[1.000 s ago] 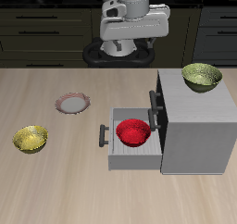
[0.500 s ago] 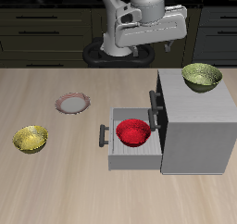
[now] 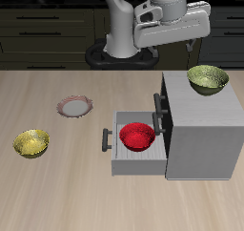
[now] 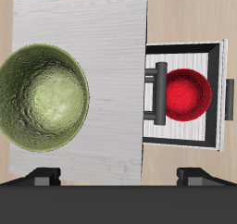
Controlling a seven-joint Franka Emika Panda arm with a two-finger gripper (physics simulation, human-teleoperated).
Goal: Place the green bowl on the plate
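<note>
The green bowl (image 3: 208,78) stands upright on top of the grey cabinet (image 3: 202,130), near its back corner. In the wrist view the green bowl (image 4: 42,96) is seen from straight above, with nothing in it. My gripper (image 3: 178,42) hangs high over the back of the table, short of the bowl and well above it. Its two fingers (image 4: 42,177) stand wide apart, so the gripper (image 4: 118,177) is open and holds nothing. The plate (image 3: 75,107) lies flat on the table, far across from the cabinet.
The cabinet's drawer (image 3: 118,151) is pulled out toward the plate and holds a red bowl (image 3: 137,136). A yellow bowl (image 3: 30,143) sits on the table nearer the front edge than the plate.
The arm has swung sideways over the back of the table toward the cabinet and the green bowl. The bowls, plate and drawer have not moved.
</note>
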